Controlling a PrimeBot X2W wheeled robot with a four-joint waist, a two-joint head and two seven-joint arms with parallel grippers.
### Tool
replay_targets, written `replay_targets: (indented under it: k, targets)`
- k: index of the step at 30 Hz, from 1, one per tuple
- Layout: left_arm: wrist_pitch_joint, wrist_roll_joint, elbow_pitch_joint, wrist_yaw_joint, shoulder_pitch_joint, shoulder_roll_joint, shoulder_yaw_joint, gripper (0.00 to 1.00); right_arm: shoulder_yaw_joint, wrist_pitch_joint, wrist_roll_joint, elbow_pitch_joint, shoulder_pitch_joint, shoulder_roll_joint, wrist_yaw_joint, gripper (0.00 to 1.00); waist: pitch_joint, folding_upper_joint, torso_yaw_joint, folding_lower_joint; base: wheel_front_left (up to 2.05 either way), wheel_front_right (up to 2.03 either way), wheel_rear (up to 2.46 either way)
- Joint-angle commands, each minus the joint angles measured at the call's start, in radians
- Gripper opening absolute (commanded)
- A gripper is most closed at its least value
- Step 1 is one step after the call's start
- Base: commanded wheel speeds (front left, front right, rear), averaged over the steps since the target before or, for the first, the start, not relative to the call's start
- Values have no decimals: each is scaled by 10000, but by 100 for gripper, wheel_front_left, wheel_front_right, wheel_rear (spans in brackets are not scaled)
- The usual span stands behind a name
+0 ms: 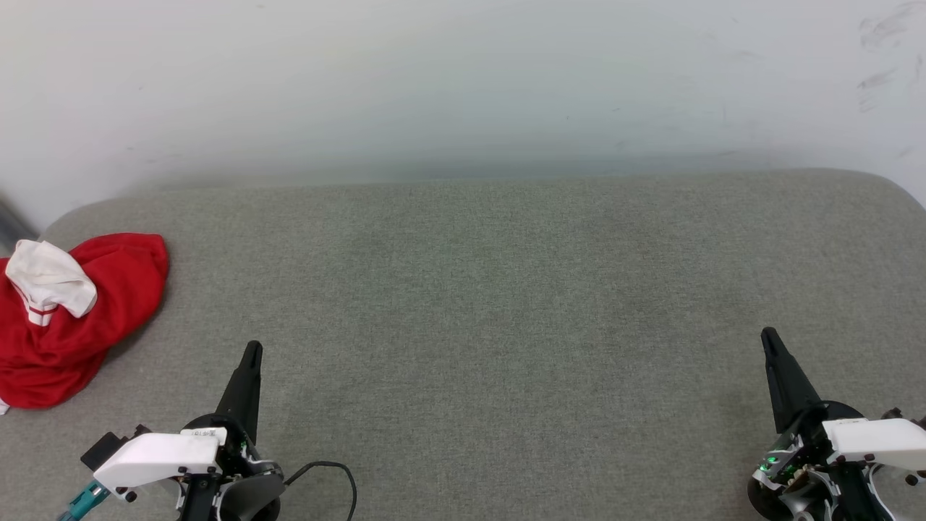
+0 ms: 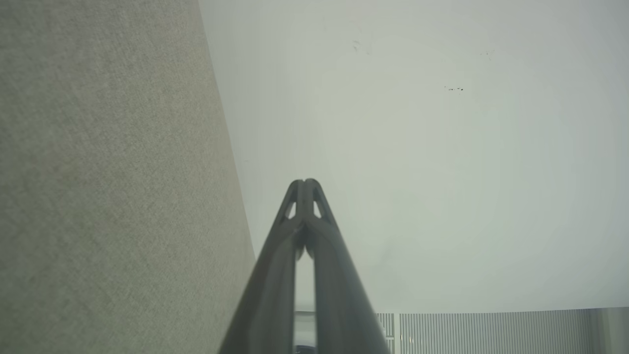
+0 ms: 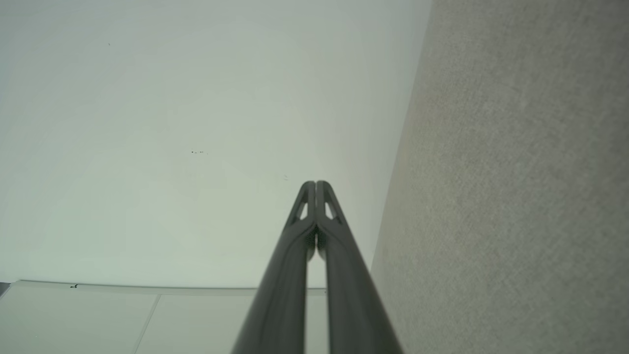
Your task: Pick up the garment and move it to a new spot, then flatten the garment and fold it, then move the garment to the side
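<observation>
The red T-shirt (image 1: 72,318) lies crumpled at the left edge of the grey tabletop (image 1: 477,289). The left fingers (image 1: 242,391), closed and empty, are near it, at its right; the right fingers (image 1: 785,383), also closed and empty, are well apart. The left arm seems better placed.

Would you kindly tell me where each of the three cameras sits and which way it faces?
Head view: on the head, looking forward and down at the grey surface, wall behind, shirt far left; left claw lower left, right claw lower right, both shut.
Left wrist view: on the left wrist, looking along its shut claw at the wall; surface at left.
Right wrist view: on the right wrist, looking along its shut claw at the wall; surface at right.
Shared: all three show surface and wall.
</observation>
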Motion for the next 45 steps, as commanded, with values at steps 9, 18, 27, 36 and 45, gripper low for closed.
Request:
replay_targets:
  k: [9, 18, 27, 36, 45]
  targets:
    - [15, 2, -9, -40, -61, 2, 23, 0, 8, 5, -44, 5, -123, 32, 0, 0, 0, 0, 0, 1, 0, 0, 0]
    - [15, 2, -9, -40, -61, 2, 23, 0, 6, 5, -44, 5, -123, 32, 0, 0, 0, 0, 0, 1, 0, 0, 0]
    - [15, 2, -9, -40, -61, 2, 22, 0, 6, 4, -44, 5, -123, 32, 0, 0, 0, 0, 0, 1, 0, 0, 0]
    - [-39, 13, 164, 7, 132, -21, -41, 100, 25, -33, -9, 179, 151, 6, 0, 100, 3, 0, 0, 1, 0, 0, 0]
    - [-502, 684, -89, 20, 240, -17, 81, 100, 17, -497, -622, 53, 235, 7, 0, 100, 13, 0, -1, 1, 0, 0, 0]
